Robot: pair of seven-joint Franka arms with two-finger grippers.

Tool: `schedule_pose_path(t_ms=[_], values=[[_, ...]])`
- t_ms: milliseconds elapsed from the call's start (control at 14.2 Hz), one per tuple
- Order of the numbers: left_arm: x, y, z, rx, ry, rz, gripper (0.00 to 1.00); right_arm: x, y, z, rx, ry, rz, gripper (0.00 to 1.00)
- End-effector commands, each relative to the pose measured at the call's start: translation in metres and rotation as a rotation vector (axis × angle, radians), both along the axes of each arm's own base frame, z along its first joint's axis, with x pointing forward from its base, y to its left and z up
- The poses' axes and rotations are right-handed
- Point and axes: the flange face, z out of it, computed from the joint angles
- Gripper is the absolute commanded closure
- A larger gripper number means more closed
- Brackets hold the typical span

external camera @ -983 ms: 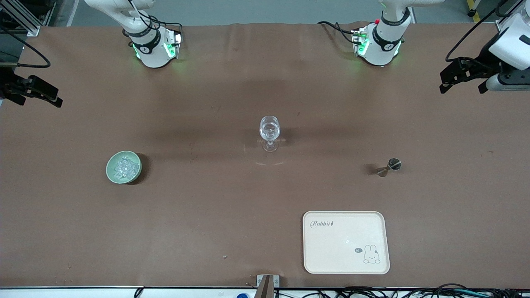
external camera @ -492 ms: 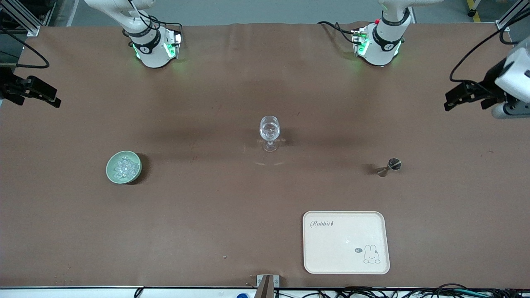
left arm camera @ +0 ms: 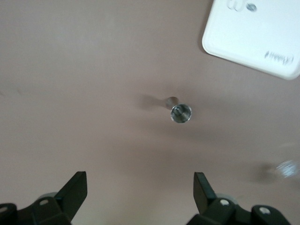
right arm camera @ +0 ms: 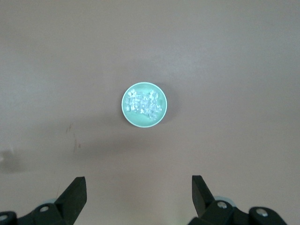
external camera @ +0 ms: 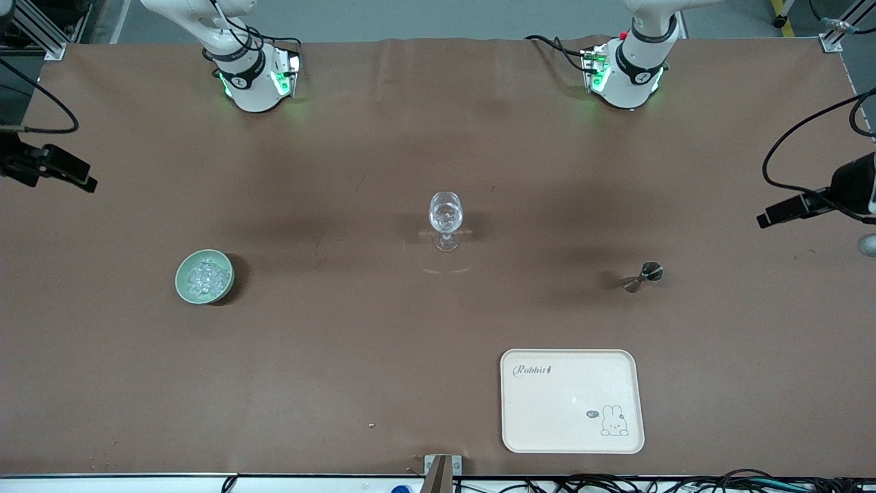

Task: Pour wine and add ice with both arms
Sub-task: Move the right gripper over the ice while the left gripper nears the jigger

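Standing mid-table: wine glass (external camera: 445,218), upright. Resting at its 8 o'clock in the front view, toward the right arm's end: pale green bowl (external camera: 183,287) heaped with ice (external camera: 207,275). At 4 o'clock: steel jigger (external camera: 644,276); nearer the camera, cream rabbit tray (external camera: 571,400). Hovering over the jigger: left gripper (left arm camera: 139,192), fingers spread wide, empty. Hovering over the bowl: right gripper (right arm camera: 138,196), likewise released.
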Motion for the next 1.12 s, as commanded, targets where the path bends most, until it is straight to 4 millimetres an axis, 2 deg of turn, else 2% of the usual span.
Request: schedule_pose_path(t_ms=[0, 211, 351, 421, 562, 702, 843, 1053], values=[[0.016, 0.015, -0.041, -0.071, 0.104, 0.315, 0.0, 0.001, -0.012, -0.041, -0.014, -0.018, -0.008, 0.01], [0.035, 0.018, -0.09, -0.076, 0.19, 0.567, 0.0, 0.013, -0.014, -0.086, -0.017, -0.039, -0.006, 0.01], [0.043, 0.021, -0.126, -0.113, 0.256, 0.68, 0.0, 0.025, -0.024, -0.114, -0.015, -0.022, -0.021, 0.02], [0.046, 0.033, -0.144, -0.151, 0.286, 0.725, 0.0, 0.032, -0.026, -0.127, -0.016, -0.022, -0.025, 0.02], [0.047, 0.057, -0.183, -0.246, 0.355, 0.808, 0.0, 0.042, -0.026, -0.153, -0.017, -0.013, -0.021, 0.02], [0.045, 0.072, -0.216, -0.321, 0.409, 0.872, 0.0, 0.053, -0.023, -0.179, -0.016, -0.013, -0.012, 0.02], [0.044, 0.075, -0.248, -0.387, 0.47, 0.918, 0.0, 0.062, -0.024, -0.202, -0.017, -0.019, -0.013, 0.02], [0.041, 0.082, -0.293, -0.459, 0.548, 0.978, 0.0, 0.067, -0.026, -0.224, -0.017, -0.016, -0.014, 0.03]])
